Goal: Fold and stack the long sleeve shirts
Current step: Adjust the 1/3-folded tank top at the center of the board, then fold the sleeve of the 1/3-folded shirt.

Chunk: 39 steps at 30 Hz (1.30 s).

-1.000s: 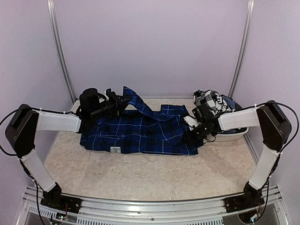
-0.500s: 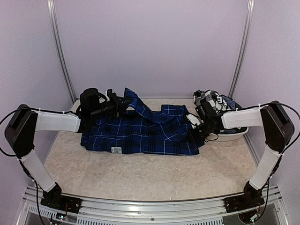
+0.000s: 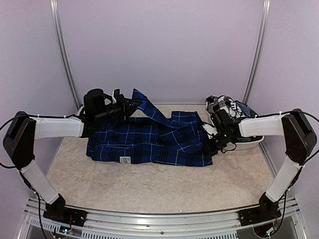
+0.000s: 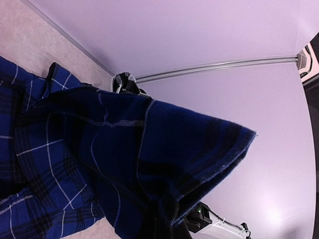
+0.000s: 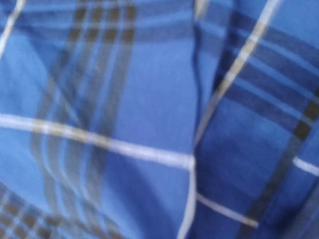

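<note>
Zero folded so far: blue shirt [image 3: 149, 142] mid-fold, left jaws clamped on it, right jaws can't tell, checked shirt [image 3: 227, 107] waiting in tub [image 3: 251, 144].

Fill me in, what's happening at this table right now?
A royal blue plaid cloth shirt lies spread across the beige tabletop. The left hand is shut on one part of it, raised off the table near the middle, towards the back. The right hand is down at the shirt's right edge; whether it grips cloth cannot be told. A black-and-white checked cloth shirt sits bunched in a white tub at the far right. Nothing is stacked yet.
</note>
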Available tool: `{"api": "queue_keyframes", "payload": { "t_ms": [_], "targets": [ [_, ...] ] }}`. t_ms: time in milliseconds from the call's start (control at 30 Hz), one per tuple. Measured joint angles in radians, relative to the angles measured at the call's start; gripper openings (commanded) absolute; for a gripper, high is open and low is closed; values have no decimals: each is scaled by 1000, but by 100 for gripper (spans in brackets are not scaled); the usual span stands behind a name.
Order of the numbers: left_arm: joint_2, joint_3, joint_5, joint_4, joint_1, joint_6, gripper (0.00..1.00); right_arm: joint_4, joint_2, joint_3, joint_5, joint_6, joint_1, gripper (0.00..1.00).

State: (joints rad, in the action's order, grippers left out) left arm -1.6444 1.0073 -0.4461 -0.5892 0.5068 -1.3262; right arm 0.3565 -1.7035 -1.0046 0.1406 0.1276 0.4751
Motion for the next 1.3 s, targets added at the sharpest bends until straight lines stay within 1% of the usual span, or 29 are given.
{"api": "queue_keyframes", "payload": {
  "t_ms": [67, 133, 200, 267, 467, 667, 867, 967, 1200, 1300],
  "targets": [
    [0, 1, -2, 5, 0, 8, 0, 6, 6, 9, -9, 17, -1, 45],
    [0, 1, -5, 14, 0, 17, 0, 8, 23, 26, -7, 17, -2, 53],
    [0, 0, -9, 23, 0, 31, 0, 9, 47, 44, -4, 31, -3, 58],
    [2, -6, -13, 30, 0, 48, 0, 7, 86, 66, 3, 39, -3, 60],
    [13, -61, -20, 50, 0, 87, 0, -14, 182, 134, 19, 72, 3, 59],
    [46, -121, -19, 60, 0, 120, 0, -33, 199, 214, 31, 103, 8, 57],
    [55, -187, -19, 60, -6, 127, 0, -48, 198, 222, 40, 117, 25, 56],
    [55, -209, -19, 61, -8, 126, 4, -59, 196, 222, 40, 122, 32, 55],
    [69, -252, -8, 61, -27, 127, 6, -68, 177, 222, 34, 126, 42, 55],
    [71, -288, 7, 74, -46, 130, 10, -68, 174, 222, 28, 125, 42, 55]
  ]
}}
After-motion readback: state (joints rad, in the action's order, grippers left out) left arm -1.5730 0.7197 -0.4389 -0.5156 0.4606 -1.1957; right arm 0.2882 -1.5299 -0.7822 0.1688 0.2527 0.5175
